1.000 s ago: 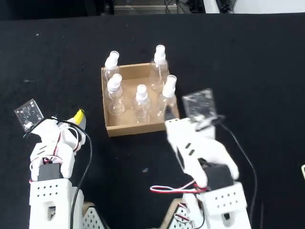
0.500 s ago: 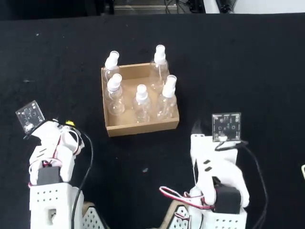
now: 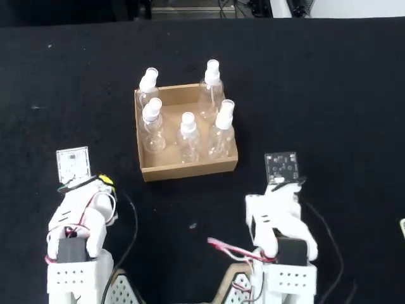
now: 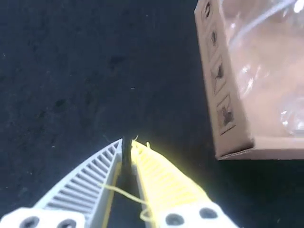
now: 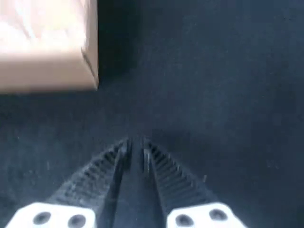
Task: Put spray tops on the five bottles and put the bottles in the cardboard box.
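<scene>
Saw the right arm [image 3: 278, 218] drawn back from the cardboard box [image 3: 188, 170]: a second earlier stretched up to the box's front right corner, hard by the front-right bottle [image 3: 222, 130], afterwards folded well short of the box's front wall. Saw the left arm [image 3: 79, 218] tucked in as well, with the small board at its wrist brought closer to the box's front left corner. Noted no shift in the box or in anything inside it.

Counted five clear bottles upright inside the cardboard box, every one capped with a white spray top [image 3: 188, 121]. Besides the front-right bottle, marked the back-left bottle [image 3: 147, 94], the back-right bottle [image 3: 211, 95], the front-left bottle [image 3: 152, 130] and the front-middle bottle [image 3: 188, 142]. Could not tell whether neighbouring bottles touched.

Found the left gripper [image 4: 127, 144] low over the black counter [image 3: 329, 95], off the box's front left corner, near it but apart. Saw its white and yellow fingers pressed together at the tips, gripping nothing. Glimpsed clear plastic inside the box past the printed side wall in the left wrist view.

Found the right gripper [image 5: 135, 142] over the counter off the box's front right corner, also apart from it. Saw its fingers drawn together to a thin slit, holding nothing.
</scene>
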You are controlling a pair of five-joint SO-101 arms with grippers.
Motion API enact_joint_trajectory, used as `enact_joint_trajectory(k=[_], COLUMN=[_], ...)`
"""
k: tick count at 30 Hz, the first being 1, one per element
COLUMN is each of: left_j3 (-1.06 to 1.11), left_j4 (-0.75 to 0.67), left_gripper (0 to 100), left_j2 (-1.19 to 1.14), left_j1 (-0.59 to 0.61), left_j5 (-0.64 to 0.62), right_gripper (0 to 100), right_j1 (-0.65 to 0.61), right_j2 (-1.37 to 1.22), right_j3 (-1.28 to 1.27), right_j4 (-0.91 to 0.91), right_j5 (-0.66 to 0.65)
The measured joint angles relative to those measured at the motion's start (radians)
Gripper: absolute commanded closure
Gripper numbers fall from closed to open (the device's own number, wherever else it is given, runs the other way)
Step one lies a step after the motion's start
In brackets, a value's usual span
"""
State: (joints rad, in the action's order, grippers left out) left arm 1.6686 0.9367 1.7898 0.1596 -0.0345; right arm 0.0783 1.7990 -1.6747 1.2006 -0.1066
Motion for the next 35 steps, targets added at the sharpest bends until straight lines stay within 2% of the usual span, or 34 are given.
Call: enact_joint_trajectory(k=[5, 12, 35], left_j3=[0.006, 0.009, 0.009], left_j4=[0.028, 0.301, 0.311], left_gripper=[97, 97, 97], left_j2=[0.023, 0.023, 0.023], left_j1=[0.009, 0.012, 0.012], left_j5=[0.048, 0.052, 0.052], right_gripper=[98.5, 98.5, 98.5], right_j1=[0.0, -0.002, -0.002], right_j2=[0.0, 0.0, 0.0], right_j3=[-0.009, -0.009, -0.009], right_j4=[0.084, 0.091, 0.091], right_j5=[0.0, 0.0, 0.0])
